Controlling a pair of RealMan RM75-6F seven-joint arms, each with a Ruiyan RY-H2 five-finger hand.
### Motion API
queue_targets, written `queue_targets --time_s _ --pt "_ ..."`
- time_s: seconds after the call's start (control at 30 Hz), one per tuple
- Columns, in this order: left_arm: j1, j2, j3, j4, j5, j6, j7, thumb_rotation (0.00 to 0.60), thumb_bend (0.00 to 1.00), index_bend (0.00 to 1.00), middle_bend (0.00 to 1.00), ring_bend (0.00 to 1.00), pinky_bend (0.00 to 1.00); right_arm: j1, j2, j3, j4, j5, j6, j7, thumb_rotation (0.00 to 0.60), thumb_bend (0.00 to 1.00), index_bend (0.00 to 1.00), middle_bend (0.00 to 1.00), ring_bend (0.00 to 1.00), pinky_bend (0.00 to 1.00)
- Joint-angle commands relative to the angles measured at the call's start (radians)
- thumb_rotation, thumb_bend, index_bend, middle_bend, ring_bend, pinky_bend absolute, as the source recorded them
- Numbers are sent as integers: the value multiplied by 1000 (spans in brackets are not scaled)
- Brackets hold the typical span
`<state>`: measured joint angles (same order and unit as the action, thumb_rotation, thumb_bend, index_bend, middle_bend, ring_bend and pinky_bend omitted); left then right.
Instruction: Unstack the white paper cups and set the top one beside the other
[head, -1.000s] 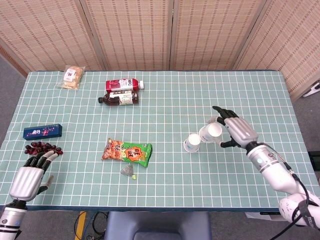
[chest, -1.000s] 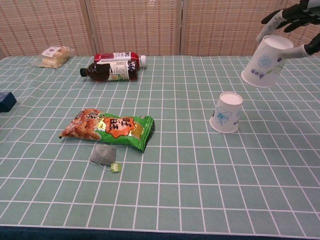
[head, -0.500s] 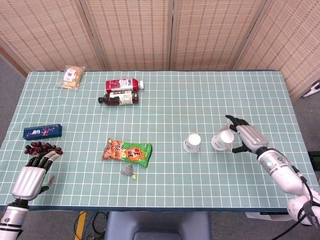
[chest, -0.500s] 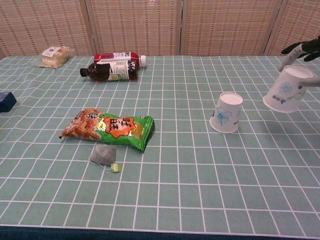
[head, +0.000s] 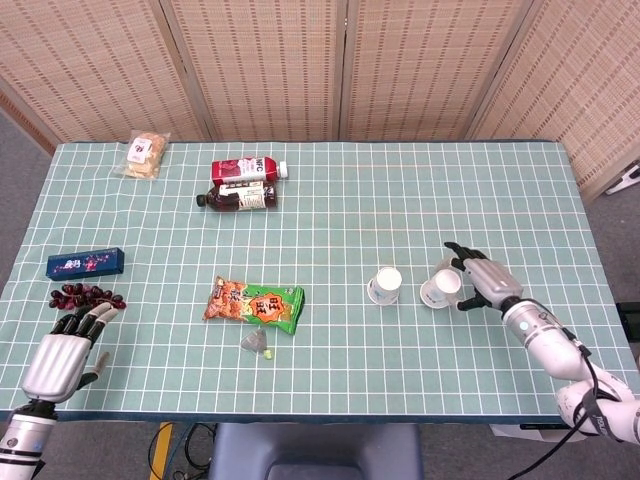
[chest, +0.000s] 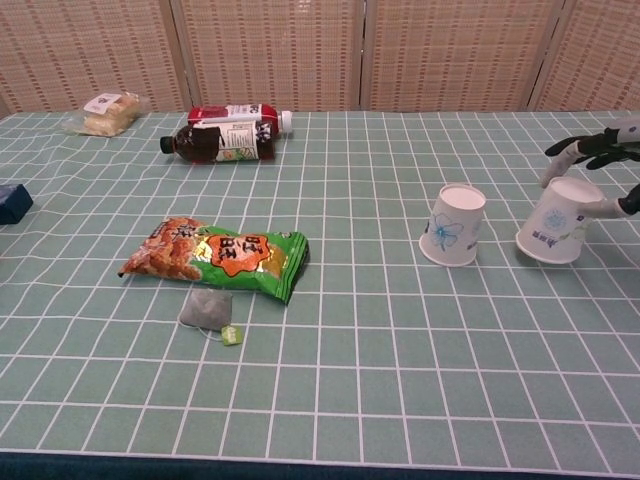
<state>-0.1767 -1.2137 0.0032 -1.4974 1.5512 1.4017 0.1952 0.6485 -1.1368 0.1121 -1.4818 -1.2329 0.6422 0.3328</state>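
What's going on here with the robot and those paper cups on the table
The robot's right hand holds one white paper cup, tilted, low over the green gridded table, just right of the other cup, which stands alone upside down. The two are already unstacked and sit apart, not touching. Whether the held cup touches the cloth yet is hard to tell. The left hand rests at the table's near left edge, holding nothing.

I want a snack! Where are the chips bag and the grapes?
chips bag (head: 254, 304), head view, middle of the orange and green wrapper
grapes (head: 86, 296), head view, centre of the dark red bunch
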Motion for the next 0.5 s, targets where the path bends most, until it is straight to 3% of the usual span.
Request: queue_targets --time_s 0.03,0.33,0.4,0.5 --pt "0 1 1 0 1 1 -1 600 400 209 174 143 200 9 -30 1 37 -2 -14 9 600 406 322 0 0 0" --pt "2 2 1 -3 0 4 1 600 401 209 174 143 200 23 -83 3 104 -15 -32 22 600 391 319 0 0 0" --pt "3 3 1 -3 1 6 1 600 401 209 174 143 200 23 -83 1 105 -22 -37 30 600 372 269 0 0 0" --pt "3 2 1 -3 3 7 1 600 401 209 174 143 200 21 -68 3 89 -39 -40 61 600 335 97 0 0 0"
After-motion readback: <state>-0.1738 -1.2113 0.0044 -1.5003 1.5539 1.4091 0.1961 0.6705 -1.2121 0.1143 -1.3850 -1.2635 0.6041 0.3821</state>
